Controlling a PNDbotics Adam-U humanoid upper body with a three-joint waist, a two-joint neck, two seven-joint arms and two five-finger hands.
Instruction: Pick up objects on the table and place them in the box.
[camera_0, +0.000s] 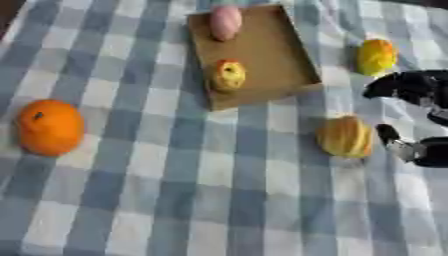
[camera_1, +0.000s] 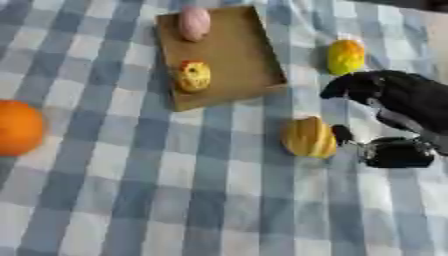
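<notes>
Yellow-orange ridged croissant (camera_1: 309, 137), sits mid-right on the checked cloth (camera_0: 175, 200), just beside your right hand (camera_1: 398, 112). Hand's open w/ fingers spread, holding nothing. Brown box (camera_0: 262, 55) up top has a pink thing (camera_0: 225, 22) & a yellow one (camera_0: 228, 75) inside.

Bare cloth (camera_0: 262, 200) between robot hand (camera_1: 394, 120) and ridged croissant (camera_1: 309, 137).
</notes>
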